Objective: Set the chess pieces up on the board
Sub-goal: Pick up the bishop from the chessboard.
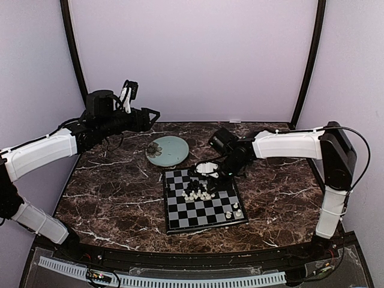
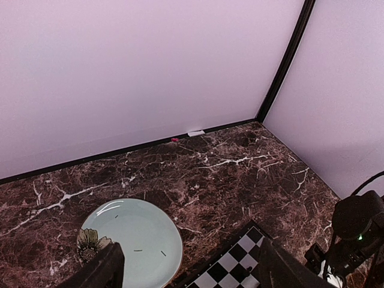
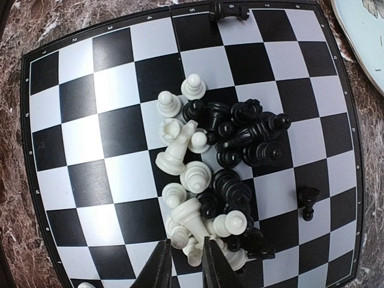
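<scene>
counter [image 1: 108, 192]: dark brown marble with pale veins; the board and a plate are carried on it.
board [image 1: 180, 211]: laid flat near the middle of the counter, just in front of the plate; its squares are seen close up in the right wrist view [image 3: 78, 120].
chess pieces [image 3: 240, 141]: most are heaped on the board's middle squares, cream-white and black mixed, several tipped over; the same heap is seen from above [image 1: 198, 191].
stray pieces: one black piece [image 3: 228, 11] is lying at the board's rim; one black pawn [image 3: 308, 201] is set alone beside the heap; a few white ones [image 1: 234, 211] are placed by the board's near right corner.
plate [image 1: 174, 155]: round, pale green, just behind the board's left half.
left jaws: spread wide, with nothing between the fingers [image 2: 105, 270]; held high over the counter's far left, above the plate.
right jaws: poised at the heap's edge, the fingers [image 3: 161, 267] a narrow gap apart with white pieces seen in that gap; whether one is gripped cannot be told.
</scene>
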